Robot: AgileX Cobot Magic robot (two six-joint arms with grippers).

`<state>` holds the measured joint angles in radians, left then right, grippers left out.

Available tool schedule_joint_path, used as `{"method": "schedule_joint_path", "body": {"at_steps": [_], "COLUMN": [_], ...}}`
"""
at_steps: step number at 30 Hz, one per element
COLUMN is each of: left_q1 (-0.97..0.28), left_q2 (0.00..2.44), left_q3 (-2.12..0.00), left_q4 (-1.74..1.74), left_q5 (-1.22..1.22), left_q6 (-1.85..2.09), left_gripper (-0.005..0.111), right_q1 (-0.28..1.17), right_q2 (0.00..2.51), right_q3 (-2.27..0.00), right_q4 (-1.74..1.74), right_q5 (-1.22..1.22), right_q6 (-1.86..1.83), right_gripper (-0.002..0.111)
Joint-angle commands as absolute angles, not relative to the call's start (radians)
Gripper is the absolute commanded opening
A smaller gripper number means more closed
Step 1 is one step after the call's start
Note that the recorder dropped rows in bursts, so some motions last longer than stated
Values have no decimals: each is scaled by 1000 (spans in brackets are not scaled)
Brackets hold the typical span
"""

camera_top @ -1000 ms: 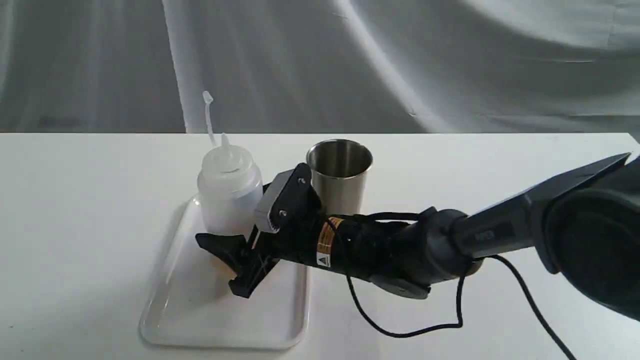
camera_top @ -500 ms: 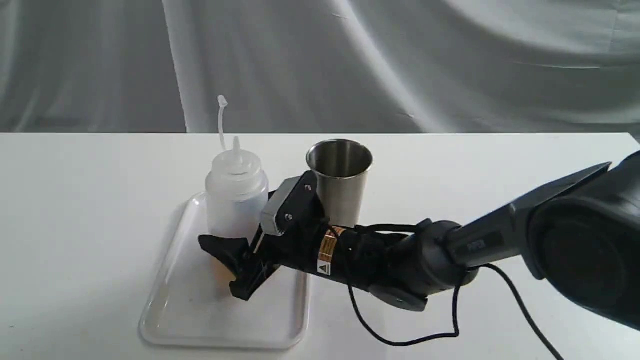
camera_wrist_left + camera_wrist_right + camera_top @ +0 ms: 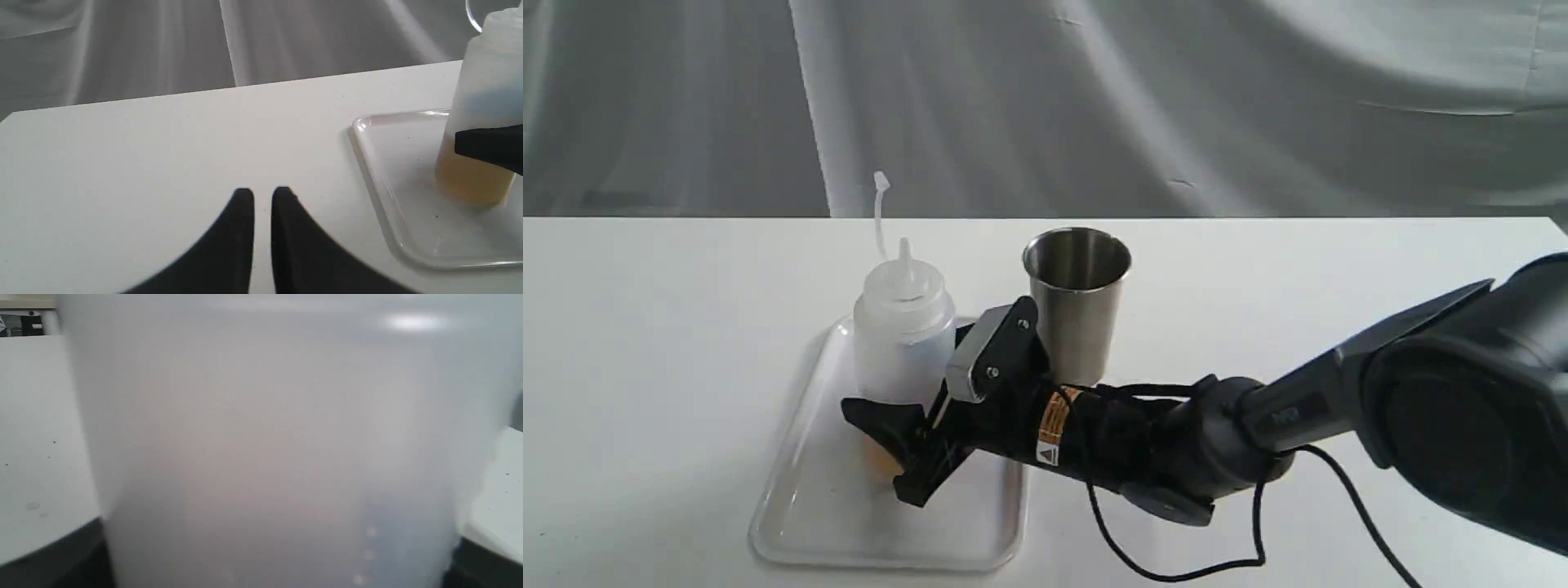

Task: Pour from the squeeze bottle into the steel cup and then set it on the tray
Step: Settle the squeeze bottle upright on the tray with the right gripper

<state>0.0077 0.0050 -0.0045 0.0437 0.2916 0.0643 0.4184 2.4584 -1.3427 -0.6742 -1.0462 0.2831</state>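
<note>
Squeeze bottle (image 3: 903, 327), gripped by right claw (image 3: 900, 445); only left wrist view shows left claw (image 3: 262, 195) nearly closed, empty.

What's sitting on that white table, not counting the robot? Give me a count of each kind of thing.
Squeeze bottles: 1, the squeeze bottle, whitish plastic with amber liquid at the bottom.
Metal cups: 1, the steel cup.
Trays: 1, the tray, white and glossy, under the bottle.
Total: 3
</note>
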Motion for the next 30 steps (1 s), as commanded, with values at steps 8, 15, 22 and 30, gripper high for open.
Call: {"method": "schedule_joint_path", "body": {"at_steps": [8, 15, 22, 30], "left_q1": [11, 11, 11, 11], "left_q2": [0, 0, 0, 0], "left_q3": [0, 0, 0, 0], "left_q4": [44, 44, 44, 44], "left_q5": [285, 285, 285, 285], "left_q6": [61, 61, 61, 61], "left_gripper": [8, 8, 8, 8], "right_q1": [422, 422, 422, 422], "right_q2": [2451, 2448, 2448, 2448], "right_q3": [-1340, -1340, -1340, -1340], "right_q4": [-679, -684, -687, -693], "right_q5": [-1089, -1087, -1087, -1074], "right_q6": [276, 326, 326, 333], "right_gripper": [0, 0, 0, 0]}}
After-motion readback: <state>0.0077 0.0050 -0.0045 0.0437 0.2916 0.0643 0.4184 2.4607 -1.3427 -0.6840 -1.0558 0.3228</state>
